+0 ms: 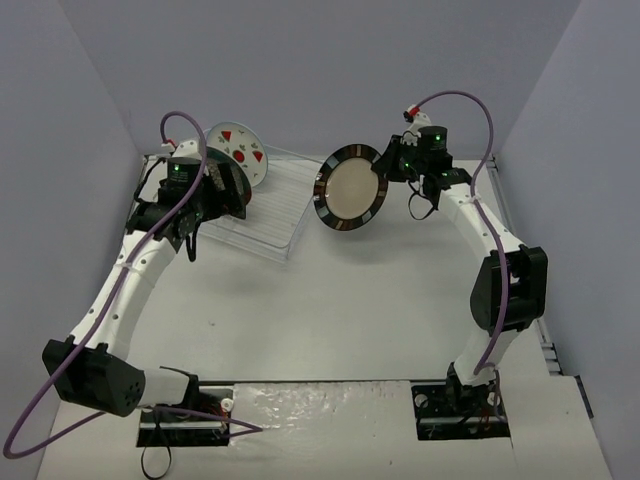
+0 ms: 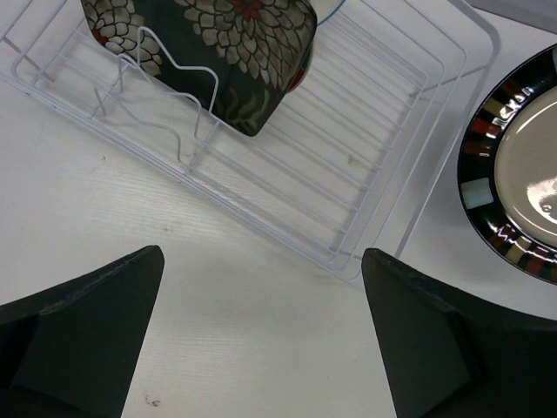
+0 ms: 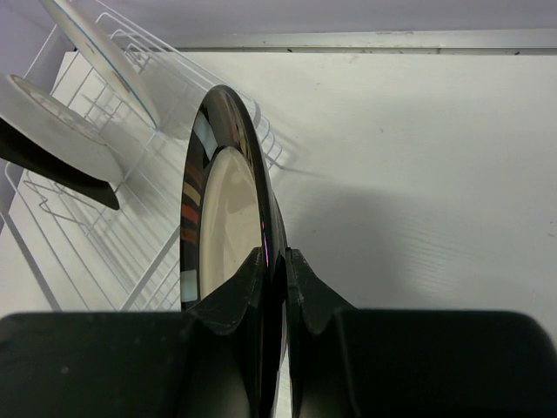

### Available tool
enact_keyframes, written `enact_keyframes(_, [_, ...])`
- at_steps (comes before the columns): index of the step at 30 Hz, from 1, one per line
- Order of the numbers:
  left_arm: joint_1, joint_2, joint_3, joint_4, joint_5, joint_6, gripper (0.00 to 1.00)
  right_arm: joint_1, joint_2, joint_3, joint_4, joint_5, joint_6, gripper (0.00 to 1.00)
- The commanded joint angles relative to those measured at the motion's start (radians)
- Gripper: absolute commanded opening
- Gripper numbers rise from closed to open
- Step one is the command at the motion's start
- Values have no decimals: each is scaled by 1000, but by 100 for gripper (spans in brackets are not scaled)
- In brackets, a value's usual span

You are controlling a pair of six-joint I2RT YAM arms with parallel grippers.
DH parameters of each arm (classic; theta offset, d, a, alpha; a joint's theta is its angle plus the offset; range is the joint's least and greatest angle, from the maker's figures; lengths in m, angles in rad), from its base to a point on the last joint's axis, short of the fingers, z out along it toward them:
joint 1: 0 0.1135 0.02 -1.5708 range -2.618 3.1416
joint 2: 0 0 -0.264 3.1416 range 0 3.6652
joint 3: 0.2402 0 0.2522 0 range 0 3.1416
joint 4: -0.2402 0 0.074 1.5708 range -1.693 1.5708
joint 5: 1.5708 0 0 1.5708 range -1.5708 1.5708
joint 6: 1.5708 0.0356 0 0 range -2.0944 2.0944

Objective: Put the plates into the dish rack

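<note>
Top: right gripper (image 1: 386,172) pinches rim of dark-rimmed plate (image 1: 350,188), upright, in air just beside dish rack (image 1: 275,205); left gripper (image 1: 202,203) over rack's near edge
Left wrist: jaws wide apart, empty; black square plate (image 2: 218,52) racked ahead
Right wrist: clamp tight on plate edge; looks stiff, glazed, slippery, breakable, so rim pinch is right hold

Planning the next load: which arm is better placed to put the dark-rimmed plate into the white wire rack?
Right. The right gripper is shut on the dark-rimmed round plate with beige centre, held on edge beside the white wire dish rack. The left gripper is open, empty.
</note>
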Motion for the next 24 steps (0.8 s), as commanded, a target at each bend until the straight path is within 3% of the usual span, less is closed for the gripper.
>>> enact_keyframes(1, [4, -47, -2, 23, -48, -26, 97, 26, -87, 101, 191, -43, 30, 0])
enact_keyframes(8, [6, -50, -18, -3, -93, -56, 97, 66, -94, 143, 238, -45, -24, 0])
enact_keyframes(14, [35, -24, -27, 32, -30, -81, 97, 97, -32, 245, 255, -98, -36, 0])
enact_keyframes(19, [45, 5, -67, 270, 271, -42, 97, 107, 5, 281, 291, -188, 31, 0])
enact_keyframes(24, [46, 136, -28, 513, 600, -41, 97, 109, 17, 285, 325, -296, 132, 0])
